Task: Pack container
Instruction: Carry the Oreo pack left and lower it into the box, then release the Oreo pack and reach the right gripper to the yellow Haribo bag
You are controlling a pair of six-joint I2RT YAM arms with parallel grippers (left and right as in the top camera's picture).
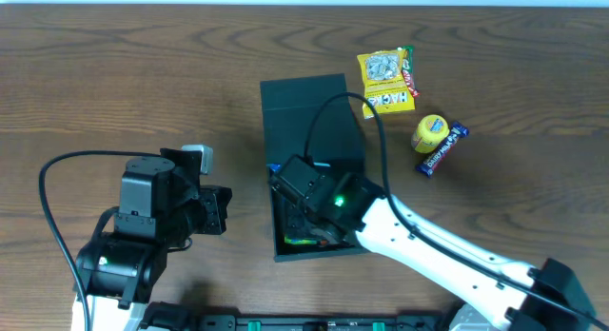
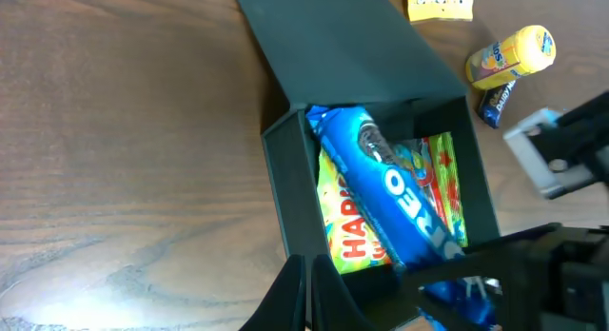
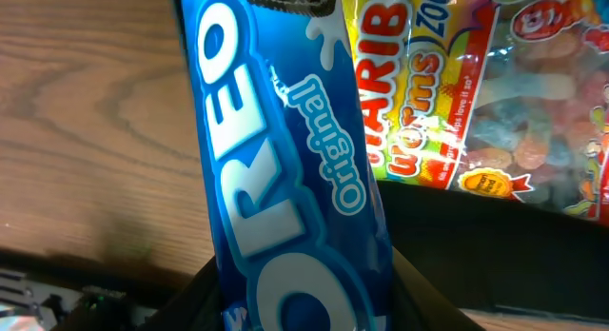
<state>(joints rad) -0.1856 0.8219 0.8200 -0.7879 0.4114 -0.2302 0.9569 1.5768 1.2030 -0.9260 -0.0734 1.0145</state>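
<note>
**Container sits mid-table, open and partly filled: treat it as light and easy to shove**

The wooden table point(image 1: 143, 74) carries everything. The container point(image 1: 309, 112) lies at its middle, with its flap lid thrown back flat away from the robot and its open well on the near side.

To judge by its matte card walls, it is light, fairly stiff along the edges and soft in the flap. It will probably skid on the wood if you drag anything across its rim. If you need to steady it, press on a side wall or pinch the rim near a corner. Leave the lid alone until you close it, then lift it by its free edge.

Your right gripper point(image 3: 304, 291) is clenched on the lower end of the blue Oreo packet point(image 2: 390, 193). The packet lies slanted in the well, its upper end near the hinge corner. It is a firm roll with a slick wrapper and breakable biscuits, so grip it gently.

Under it lies the Haribo worms bag point(image 3: 476, 112), flat and floppy.

Your left gripper point(image 2: 303, 274) hovers beside the box with its fingers drawn together on nothing.

Beyond the lid wait a yellow snack packet point(image 1: 385, 84), a small yellow bottle point(image 1: 430, 133) and a Dairy Milk bar point(image 1: 443, 150).
</note>
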